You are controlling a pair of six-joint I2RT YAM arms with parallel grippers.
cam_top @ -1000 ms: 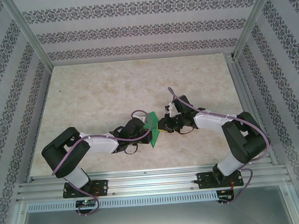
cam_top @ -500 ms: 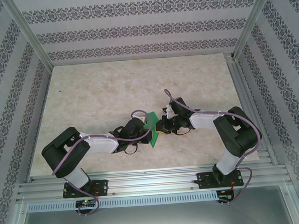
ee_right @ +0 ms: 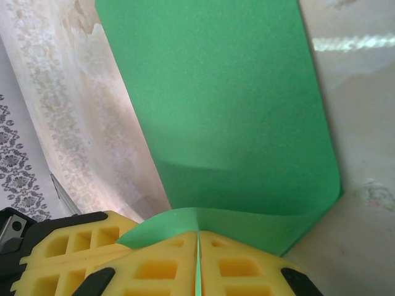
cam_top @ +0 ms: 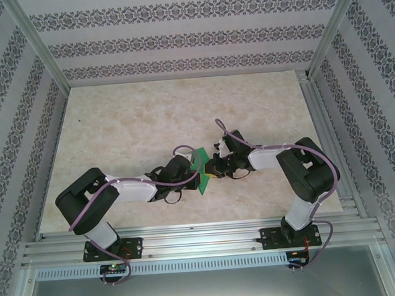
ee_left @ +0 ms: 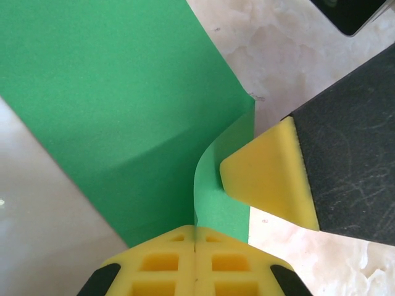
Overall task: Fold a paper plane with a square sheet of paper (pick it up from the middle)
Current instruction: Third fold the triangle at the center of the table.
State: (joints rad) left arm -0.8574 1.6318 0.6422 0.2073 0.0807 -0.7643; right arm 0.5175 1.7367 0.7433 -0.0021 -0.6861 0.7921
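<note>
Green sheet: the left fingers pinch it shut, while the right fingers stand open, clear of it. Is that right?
No. The right fingers are shut on the green sheet too, as the right wrist view shows; the left fingers do pinch it.

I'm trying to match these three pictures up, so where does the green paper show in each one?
Top view: green paper at the picture's centre, mid-table.
Left wrist: upper left, running down into the yellow pads.
Right wrist: upper centre, running down into the yellow pads.
Shared landmark: the pale marbled table.
</note>
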